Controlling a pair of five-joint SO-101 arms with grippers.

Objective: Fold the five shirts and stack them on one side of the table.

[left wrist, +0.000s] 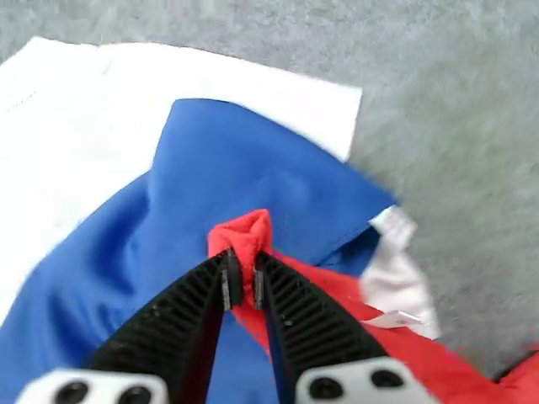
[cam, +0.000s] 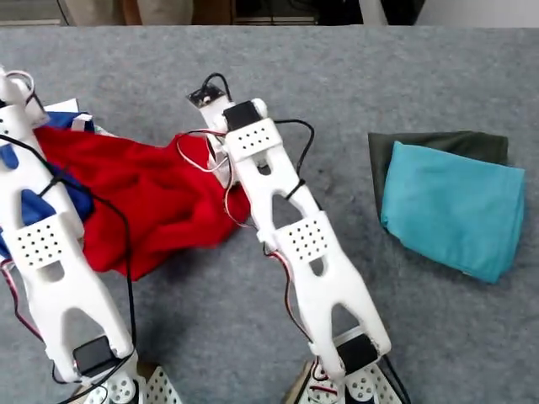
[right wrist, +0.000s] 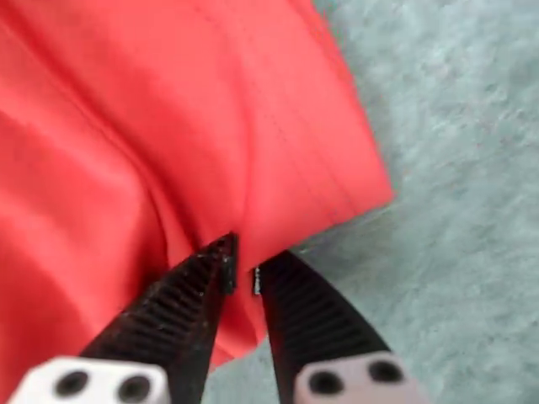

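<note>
Edges and room: the grey worktop (cam: 337, 76) is bare across its whole far band up to the far edge. There is also a bare strip in the middle, between the red shirt (cam: 143, 194) and the stack on the right. We can't see the worktop's left or right edge in the high view.

Left side: the red shirt lies crumpled and unfolded, spread from the left arm (cam: 50, 252) to the right arm (cam: 295, 236). It lies partly over a blue shirt (left wrist: 210, 185), which lies on a white shirt (left wrist: 76, 109). White is flat, with one corner showing on the grey. Blue is rumpled.

Right side: a teal shirt (cam: 450, 206) is folded into a rectangle on top of a folded dark green shirt (cam: 421, 143). The green sticks out along the far and left sides of the teal.

Left gripper (left wrist: 242, 286): clamped on a small raised pinch of red cloth, above the blue shirt.

Right gripper (right wrist: 242, 278): closed on the red shirt right at its hem, beside the bare worktop.

Count:
- We count five shirts: red, blue, white, teal, dark green.
- Two are folded and stacked; three are in the loose pile.
- Two arms, both holding the red shirt.
</note>
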